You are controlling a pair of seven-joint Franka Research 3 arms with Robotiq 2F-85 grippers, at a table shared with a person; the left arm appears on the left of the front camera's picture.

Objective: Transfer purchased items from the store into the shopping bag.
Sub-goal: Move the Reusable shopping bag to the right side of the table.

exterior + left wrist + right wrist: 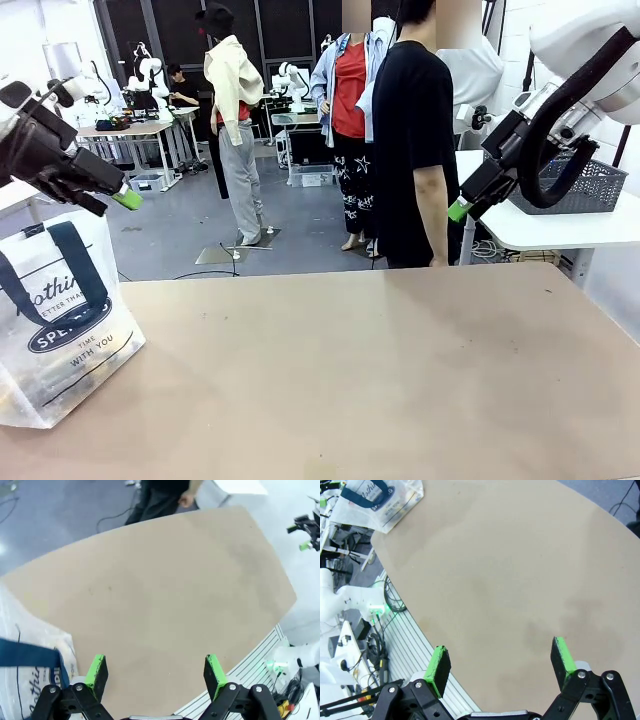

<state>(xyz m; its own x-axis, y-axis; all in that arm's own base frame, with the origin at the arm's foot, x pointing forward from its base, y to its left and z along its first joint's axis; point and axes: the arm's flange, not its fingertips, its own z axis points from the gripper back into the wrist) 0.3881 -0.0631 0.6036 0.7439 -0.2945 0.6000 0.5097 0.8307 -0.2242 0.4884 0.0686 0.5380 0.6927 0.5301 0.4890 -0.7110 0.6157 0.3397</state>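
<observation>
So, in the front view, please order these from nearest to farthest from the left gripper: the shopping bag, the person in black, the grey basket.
From the left gripper:
1. Shopping bag, just below it.
2. Person, far side, middle.
3. Grey basket, on the side table at right.

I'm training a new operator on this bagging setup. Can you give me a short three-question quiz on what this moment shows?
1. True or false: the left gripper is shut on the bag's strap.
2. Where on the table does the shopping bag stand? A) robot's left edge B) middle C) robot's right edge
3. Fill in: the mesh basket sits on a white side table, behind the ___ arm.

Key:
1. False; both it and the right gripper hang open, holding nothing.
2. A
3. right
</observation>
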